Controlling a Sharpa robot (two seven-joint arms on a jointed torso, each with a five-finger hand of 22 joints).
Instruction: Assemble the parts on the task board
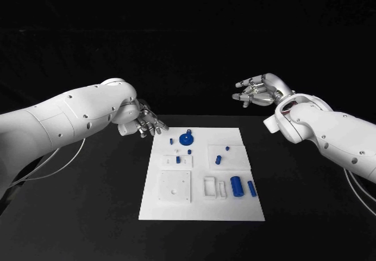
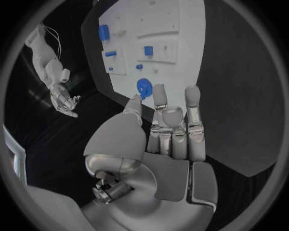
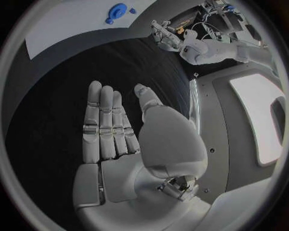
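Note:
The white task board (image 1: 202, 209) lies in the middle of the black table. On it sit several blue parts: a round disc (image 1: 186, 139) near the far edge, small pegs (image 1: 218, 160) in the middle, and two cylinders (image 1: 236, 186) at the near right. My left hand (image 1: 145, 124) hovers just off the board's far left corner, fingers curled and empty. My right hand (image 1: 258, 91) is raised beyond the far right corner, holding nothing. In the left wrist view my left hand (image 2: 171, 130) points at the disc (image 2: 144, 87) on the board (image 2: 187, 29). The right wrist view has my right hand (image 3: 120, 130) flat and empty.
White raised blocks and a slotted holder (image 1: 210, 187) stand on the board beside the cylinders. A square plate (image 1: 175, 186) takes up its near left. Black tabletop (image 1: 313, 217) surrounds the board on all sides. The disc (image 3: 117, 9) lies far from my right hand.

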